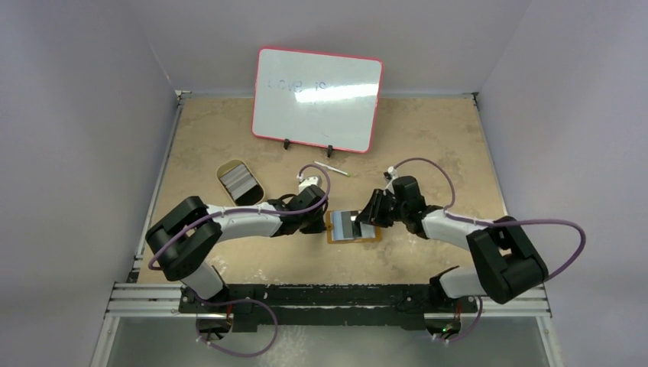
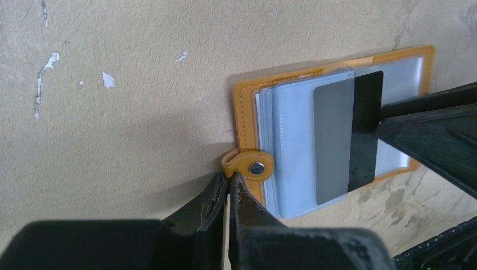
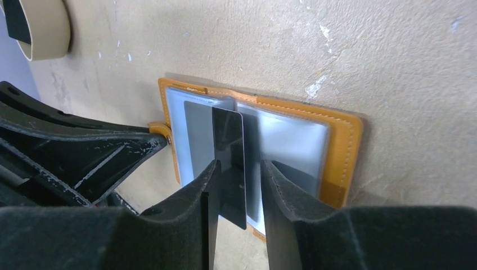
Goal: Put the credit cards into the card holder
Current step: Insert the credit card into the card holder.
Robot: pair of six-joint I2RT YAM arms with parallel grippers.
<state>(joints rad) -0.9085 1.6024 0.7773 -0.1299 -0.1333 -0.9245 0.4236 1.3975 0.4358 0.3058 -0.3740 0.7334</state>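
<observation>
Top view: the card holder (image 1: 348, 228) lies open on the table (image 1: 428, 138), near the middle, between the left gripper (image 1: 322, 223) and the right gripper (image 1: 368, 218).

Left wrist: the left jaws are pressed together, tips just beside the snap tab (image 2: 247, 163) (whether they pinch it, I cannot tell).

Right wrist: the right jaws stand apart on either side of a black card (image 3: 229, 149), which sits partly inside a clear sleeve (image 3: 292, 140).

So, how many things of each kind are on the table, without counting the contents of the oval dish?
Card holder: 1
Black card: 1
Oval dish: 1
Whiteboard: 1
Pen: 1
Total: 5
</observation>
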